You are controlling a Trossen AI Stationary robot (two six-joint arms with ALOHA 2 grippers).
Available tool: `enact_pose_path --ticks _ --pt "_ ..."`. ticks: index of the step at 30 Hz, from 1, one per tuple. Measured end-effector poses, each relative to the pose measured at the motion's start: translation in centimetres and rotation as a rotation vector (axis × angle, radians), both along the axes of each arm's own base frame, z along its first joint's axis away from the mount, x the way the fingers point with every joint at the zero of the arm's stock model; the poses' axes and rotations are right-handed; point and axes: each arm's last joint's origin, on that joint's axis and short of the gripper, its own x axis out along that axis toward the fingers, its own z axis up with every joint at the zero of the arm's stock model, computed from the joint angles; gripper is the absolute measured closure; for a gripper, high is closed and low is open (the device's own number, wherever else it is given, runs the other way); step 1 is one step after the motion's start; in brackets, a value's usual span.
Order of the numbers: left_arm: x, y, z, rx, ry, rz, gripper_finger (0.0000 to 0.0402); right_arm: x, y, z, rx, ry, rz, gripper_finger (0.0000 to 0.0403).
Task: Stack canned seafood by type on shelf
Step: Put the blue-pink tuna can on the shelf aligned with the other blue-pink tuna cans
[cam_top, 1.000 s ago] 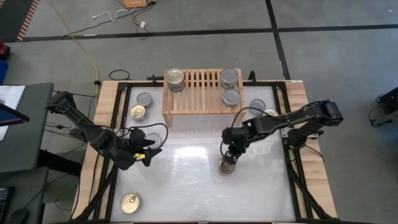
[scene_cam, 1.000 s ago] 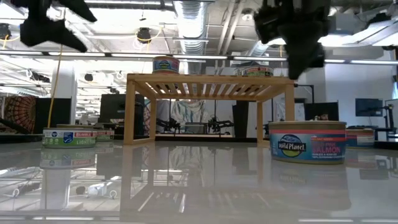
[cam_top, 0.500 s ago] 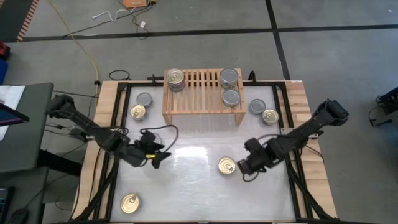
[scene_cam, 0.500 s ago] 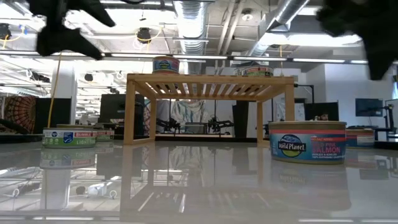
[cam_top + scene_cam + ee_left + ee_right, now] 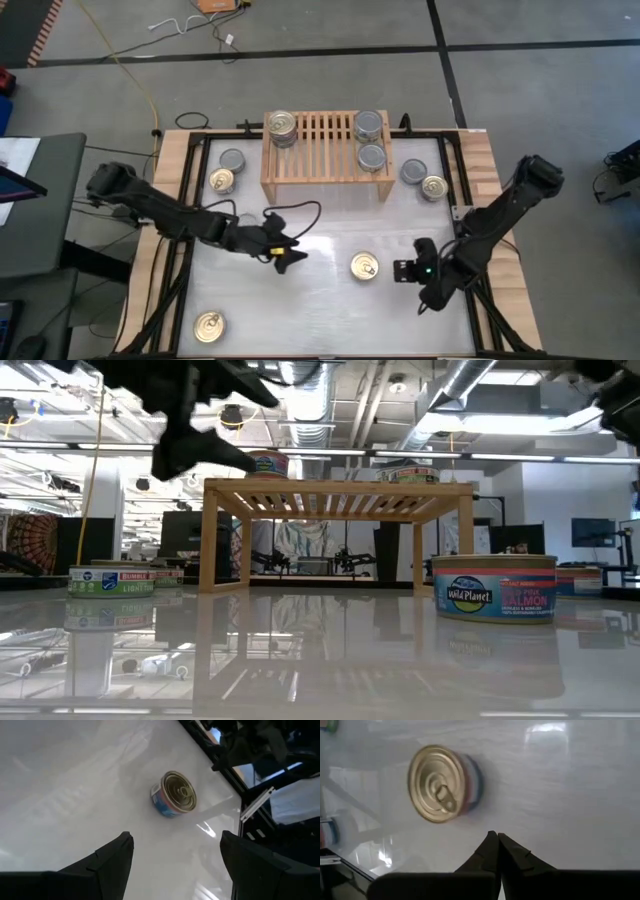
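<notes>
Two black jointed arms (image 5: 170, 212); looping black cables (image 5: 300, 212)

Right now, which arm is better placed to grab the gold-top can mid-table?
Probably left. Its gripper has open fingers aimed at the can, with bare table between them. The right gripper sits nearer but its fingers are shut.

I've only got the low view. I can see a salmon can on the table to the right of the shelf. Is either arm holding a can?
Observer: No. The right gripper has its fingers shut on nothing, beside the gold-top can.
Operator: And the left one?
Observer: The left gripper is open and empty, on that can's other side.
Operator: What's on the shelf?
Observer: The shelf carries a gold-top tin at the left arm's end and two silver-top tins at the other.
</notes>
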Motion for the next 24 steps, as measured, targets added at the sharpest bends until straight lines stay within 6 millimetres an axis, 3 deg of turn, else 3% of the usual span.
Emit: enact_pose_path --ticks 8,15,24 --pt "3.0 0.0 -1.8 -0.032 0.035 -0.058 0.0116 1.9 -0.3 -1.6 -0.049 0.024 -0.016 0.0361" --pt "5.6 -0.9 -2.0 -0.007 0.048 -0.132 0.0116 3.0 -1.1 -1.6 -0.041 0.004 -0.046 0.0359" --pt "6.3 -0.8 -1.9 0.016 0.047 -0.141 0.0116 4.0 -2.3 -1.6 -0.064 0.001 -0.055 0.0303"
